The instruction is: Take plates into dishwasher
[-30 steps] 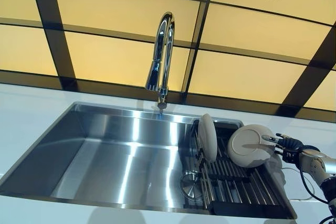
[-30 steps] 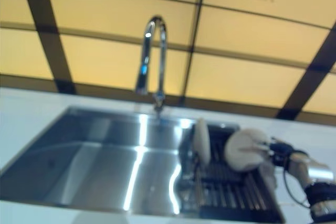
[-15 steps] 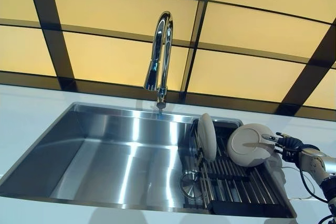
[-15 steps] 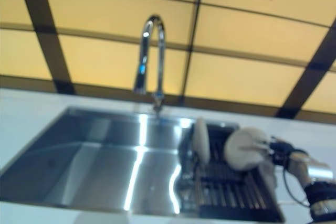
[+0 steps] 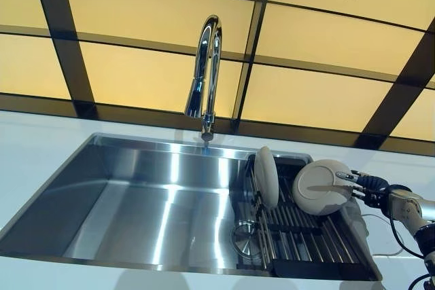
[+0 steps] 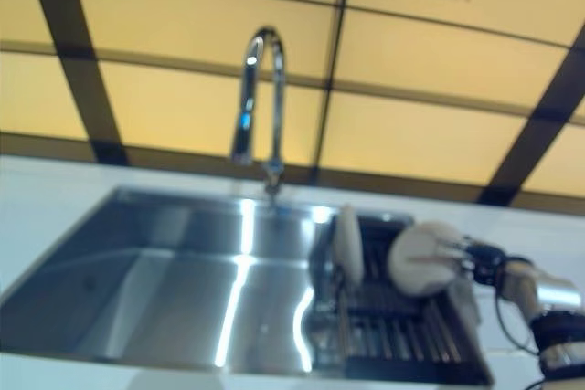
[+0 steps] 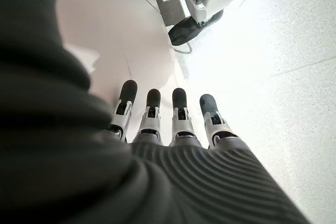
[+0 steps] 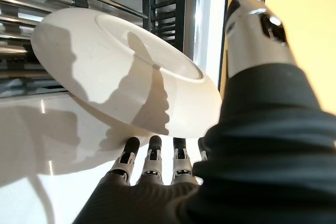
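The right hand point(image 5: 367, 187) is open at the rim of a white plate point(image 5: 321, 187), tilted above the black rack point(image 5: 299, 236) in the sink point(image 5: 136, 195), near a second upright plate point(image 5: 266, 176); the left hand point(image 7: 173, 124) hangs open, empty

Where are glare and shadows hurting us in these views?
Left eye view: bright reflection streaks run down the sink floor. Left wrist view: floor past the left hand is washed out white. Right wrist view: the right hand throws dark shadows across the plate.
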You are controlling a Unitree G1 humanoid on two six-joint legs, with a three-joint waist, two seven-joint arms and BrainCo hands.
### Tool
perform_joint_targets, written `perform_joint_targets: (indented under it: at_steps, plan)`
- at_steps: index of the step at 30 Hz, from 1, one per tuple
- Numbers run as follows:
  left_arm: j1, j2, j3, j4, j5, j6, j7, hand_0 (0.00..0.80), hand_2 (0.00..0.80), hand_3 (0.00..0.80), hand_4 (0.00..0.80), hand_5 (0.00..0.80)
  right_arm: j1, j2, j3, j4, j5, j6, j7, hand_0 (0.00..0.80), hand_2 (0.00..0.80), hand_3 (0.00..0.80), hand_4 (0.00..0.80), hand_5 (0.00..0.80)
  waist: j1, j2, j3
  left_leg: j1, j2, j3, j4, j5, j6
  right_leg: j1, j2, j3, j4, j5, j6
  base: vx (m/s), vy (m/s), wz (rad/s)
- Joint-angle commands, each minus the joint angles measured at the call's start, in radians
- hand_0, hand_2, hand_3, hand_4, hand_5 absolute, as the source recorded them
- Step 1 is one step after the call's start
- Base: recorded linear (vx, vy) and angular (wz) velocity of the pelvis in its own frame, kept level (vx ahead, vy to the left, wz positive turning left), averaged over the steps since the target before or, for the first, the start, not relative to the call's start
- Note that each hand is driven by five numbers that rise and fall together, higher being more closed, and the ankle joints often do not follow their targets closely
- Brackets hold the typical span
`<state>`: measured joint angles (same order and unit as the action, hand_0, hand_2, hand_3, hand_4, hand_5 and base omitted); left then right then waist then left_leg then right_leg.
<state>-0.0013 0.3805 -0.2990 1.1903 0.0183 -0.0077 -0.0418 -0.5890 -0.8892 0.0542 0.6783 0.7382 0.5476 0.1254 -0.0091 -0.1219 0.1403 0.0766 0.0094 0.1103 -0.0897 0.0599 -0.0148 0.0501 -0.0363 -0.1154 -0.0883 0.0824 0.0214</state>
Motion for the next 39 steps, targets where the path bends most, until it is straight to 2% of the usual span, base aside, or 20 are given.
perform_joint_targets:
  at_steps: [1, 20, 29, 39]
  plan:
    - [-0.046, 0.018, -0.022, 0.006, 0.003, -0.026, 0.006, 0.0, 0.0, 0.0, 0.0, 0.0, -0.073, -0.015, 0.06, 0.055, 0.016, 0.027, 0.073, 0.0, 0.0, 0.0, 0.0, 0.0, 0.045, 0.009, -0.014, 0.018, -0.021, 0.001, 0.002, -0.088, 0.019, 0.009, -0.025, -0.042, 0.038, -0.029, 0.092, 0.0, 0.0, 0.0]
    - [-0.043, 0.022, -0.026, 0.002, 0.002, -0.031, 0.005, 0.0, 0.0, 0.0, 0.0, 0.0, -0.071, -0.034, 0.056, 0.089, -0.03, 0.037, 0.119, 0.0, 0.0, 0.0, 0.0, 0.0, 0.046, 0.009, -0.008, 0.017, -0.02, -0.008, 0.002, -0.087, 0.02, 0.01, -0.024, -0.041, 0.048, -0.036, 0.092, 0.0, 0.0, 0.0]
    - [-0.049, 0.027, -0.026, -0.001, 0.005, -0.027, 0.0, 0.0, 0.0, 0.0, 0.0, 0.0, -0.084, -0.028, 0.074, 0.1, -0.065, 0.071, 0.132, 0.0, 0.0, 0.0, 0.0, 0.0, 0.05, 0.005, -0.004, 0.018, -0.019, -0.009, 0.002, -0.087, 0.021, 0.011, -0.024, -0.042, 0.05, -0.036, 0.093, 0.0, 0.0, 0.0]
    - [-0.053, 0.022, -0.032, 0.006, 0.007, -0.028, 0.001, 0.0, 0.0, 0.0, 0.0, 0.0, -0.136, -0.018, 0.111, 0.133, -0.097, 0.078, 0.129, 0.0, 0.0, 0.0, 0.0, 0.0, 0.059, 0.004, -0.008, 0.019, -0.02, -0.006, 0.002, -0.086, 0.02, 0.017, -0.023, -0.049, 0.04, -0.033, 0.091, 0.0, 0.0, 0.0]
